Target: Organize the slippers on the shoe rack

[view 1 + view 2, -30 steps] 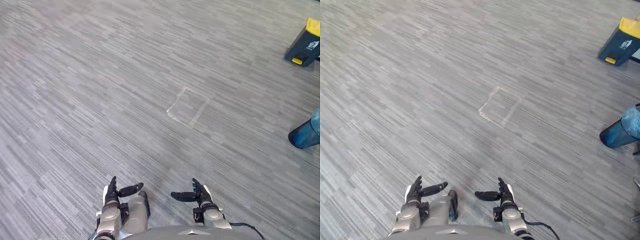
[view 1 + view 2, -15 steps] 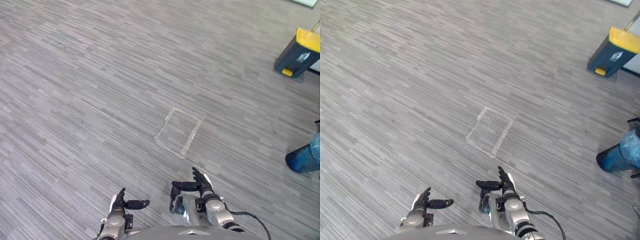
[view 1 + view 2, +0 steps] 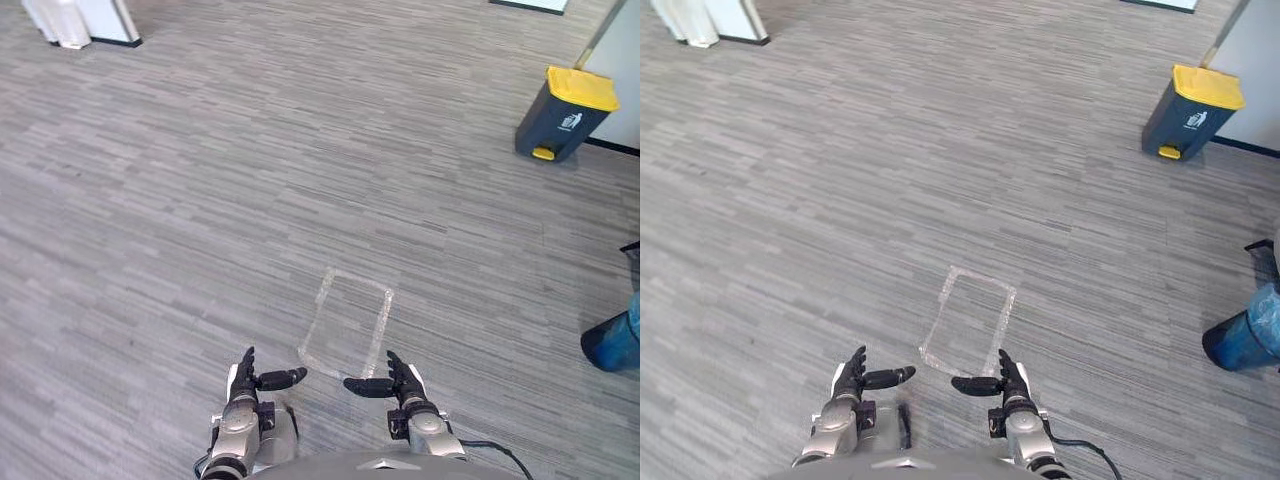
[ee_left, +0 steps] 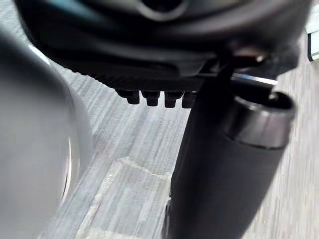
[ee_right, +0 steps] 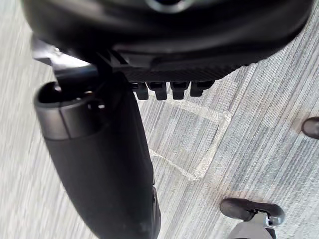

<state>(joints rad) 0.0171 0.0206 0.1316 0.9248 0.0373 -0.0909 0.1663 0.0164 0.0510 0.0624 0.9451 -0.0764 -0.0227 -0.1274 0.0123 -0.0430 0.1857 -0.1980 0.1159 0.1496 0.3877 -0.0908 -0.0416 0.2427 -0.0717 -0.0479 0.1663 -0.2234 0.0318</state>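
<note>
Poised low at 6 o'clock above grey floor [image 3: 200,200]: left hand [image 3: 243,390] and right hand [image 3: 405,386], fingers [image 3: 247,362] straight and apart, thumbs pointing inward. Taped rectangle [image 3: 347,322] at 12 o'clock, yellow-lidded bin [image 3: 560,115] at 2.

Matt grey striped carpet floor [image 3: 200,200], clear glossy tape outline [image 3: 347,322], smooth plastic bin [image 3: 565,113].

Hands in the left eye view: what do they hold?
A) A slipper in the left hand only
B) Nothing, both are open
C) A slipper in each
B: the left hand and the right hand hang over the bare floor with fingers straight and nothing between them.
</note>
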